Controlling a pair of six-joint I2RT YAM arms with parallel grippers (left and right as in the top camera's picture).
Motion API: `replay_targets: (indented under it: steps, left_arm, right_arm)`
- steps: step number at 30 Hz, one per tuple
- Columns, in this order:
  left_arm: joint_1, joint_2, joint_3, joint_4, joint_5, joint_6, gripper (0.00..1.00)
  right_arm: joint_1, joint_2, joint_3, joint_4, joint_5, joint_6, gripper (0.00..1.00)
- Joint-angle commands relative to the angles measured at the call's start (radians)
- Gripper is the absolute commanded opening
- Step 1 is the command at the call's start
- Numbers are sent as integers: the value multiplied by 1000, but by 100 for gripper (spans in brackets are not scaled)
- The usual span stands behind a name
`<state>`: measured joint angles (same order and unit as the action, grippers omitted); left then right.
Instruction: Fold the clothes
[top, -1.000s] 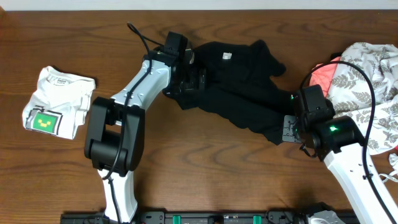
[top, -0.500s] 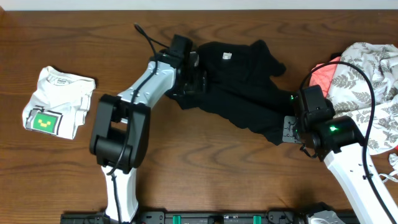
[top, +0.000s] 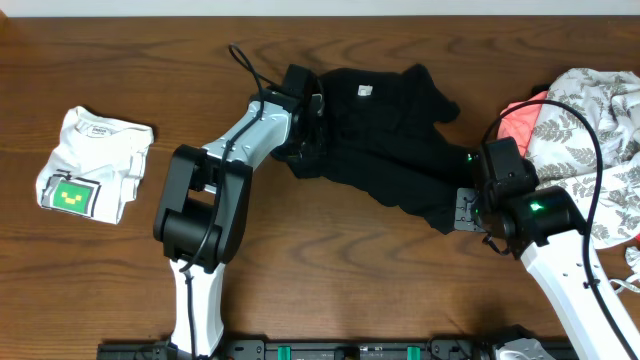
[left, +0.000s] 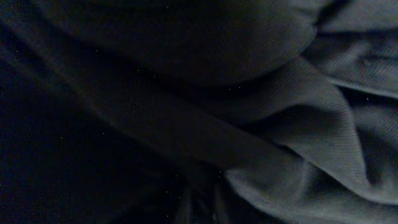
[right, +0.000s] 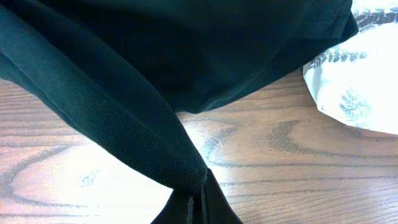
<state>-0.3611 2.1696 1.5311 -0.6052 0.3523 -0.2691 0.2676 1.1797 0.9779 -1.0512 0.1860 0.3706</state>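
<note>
White cotton sat furthest left: a folded white cotton T-shirt (top: 95, 165) on the brown wooden table (top: 330, 280), with a green square print and neck lettering too small to read. To its right, your left gripper (top: 314, 140) was buried in the left edge of the black soft-fabric garment (top: 400, 150). Its wrist camera showed only dark folds, so you could not see the fingers, but the jaws were closed and, by my reading, pinching that edge. The garment lay crumpled across the far middle of the table, between the two arms. A small white tag (top: 364, 91) showed near its far edge, its writing unreadable. Further right, your right gripper (right: 196, 205) was closed on a bunched strip at the garment's near right corner. Past it, a white leaf-print cloth pile (top: 600, 120) lay at the right edge. I would expect the black fabric to be light, limp and quick to sag, so hems and corners looked the best holds, pulled taut between both arms.
</note>
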Motion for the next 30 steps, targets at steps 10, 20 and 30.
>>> replay_targets:
  steps: [10, 20, 30]
  left_arm:
    - [3, -145, -9, -27, -112, 2, 6]
    - [5, -396, -9, -132, -277, 2, 6]
    - [51, -539, -9, -210, -336, 5, 6]
  right_arm:
    - [-6, -3, 7, 0, 4, -12, 1]
    - [-6, -3, 8, 20, 5, -32, 1]
    - [-6, -3, 9, 71, 30, -31, 1]
